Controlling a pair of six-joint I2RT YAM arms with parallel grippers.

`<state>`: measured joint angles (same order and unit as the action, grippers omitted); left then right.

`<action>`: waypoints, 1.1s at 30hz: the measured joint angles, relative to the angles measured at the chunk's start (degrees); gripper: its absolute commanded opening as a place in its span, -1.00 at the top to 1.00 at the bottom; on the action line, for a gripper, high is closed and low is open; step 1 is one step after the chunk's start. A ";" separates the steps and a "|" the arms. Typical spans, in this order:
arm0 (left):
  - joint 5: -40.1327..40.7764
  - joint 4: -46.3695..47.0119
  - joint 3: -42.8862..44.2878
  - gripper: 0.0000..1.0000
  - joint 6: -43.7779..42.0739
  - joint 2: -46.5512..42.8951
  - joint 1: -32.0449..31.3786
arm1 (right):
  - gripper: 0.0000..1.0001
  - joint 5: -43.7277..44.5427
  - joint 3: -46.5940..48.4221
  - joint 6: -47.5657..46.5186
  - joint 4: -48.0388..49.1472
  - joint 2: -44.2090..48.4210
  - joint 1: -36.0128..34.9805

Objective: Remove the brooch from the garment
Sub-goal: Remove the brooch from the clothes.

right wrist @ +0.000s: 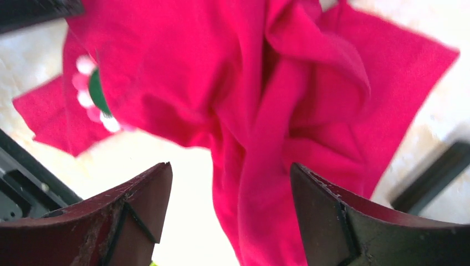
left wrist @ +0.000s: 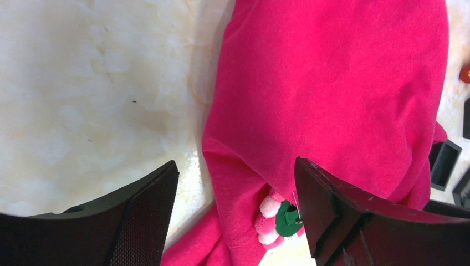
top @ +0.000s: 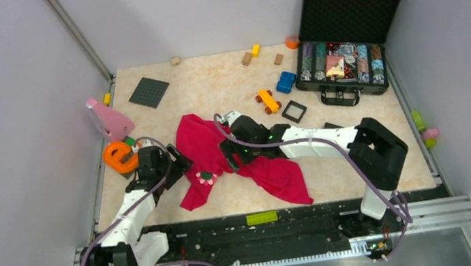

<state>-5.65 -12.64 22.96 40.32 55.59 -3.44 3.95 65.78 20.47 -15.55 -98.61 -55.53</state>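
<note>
The garment (top: 272, 169) is a magenta cloth lying crumpled in the middle of the table. The brooch (top: 206, 177), a small pink-and-white flower, sits on the garment's lower left part. In the left wrist view the brooch (left wrist: 277, 219) shows its green back and a thin pin, close beside the inner face of one of my fingers (left wrist: 327, 210). My left gripper (left wrist: 235, 185) is open over the edge of the garment (left wrist: 332, 83). My right gripper (right wrist: 230, 183) is open too, and a loose fold of the garment (right wrist: 266, 111) hangs between its fingers. The brooch (right wrist: 91, 91) lies far off at upper left there.
An open black case (top: 346, 56) of poker chips stands at back right. An orange ring toy (top: 119, 156) and a pink object (top: 109, 120) lie at the left edge. A dark baseplate (top: 148, 92), a blue car (top: 286, 82), an orange car (top: 268, 100) and a black square frame (top: 294, 111) lie behind the garment.
</note>
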 measured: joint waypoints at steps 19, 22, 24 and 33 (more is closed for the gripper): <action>-16.52 10.19 1.46 1.00 -3.06 6.36 2.82 | 0.84 5.55 21.42 -3.41 -0.09 -15.15 2.78; -20.09 12.63 1.46 1.00 -2.99 2.43 2.82 | 0.10 6.62 23.28 -4.07 1.22 -14.29 4.28; -22.49 14.10 1.46 1.00 -2.91 0.20 2.82 | -0.08 6.73 23.15 -4.87 0.90 -12.81 4.85; -35.43 20.26 1.27 1.00 1.16 -4.59 2.82 | -0.25 -2.80 5.73 -5.46 2.95 7.89 5.73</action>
<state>-41.08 7.62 24.23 41.47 51.00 -0.62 1.15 71.50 15.00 -12.60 -90.72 -49.80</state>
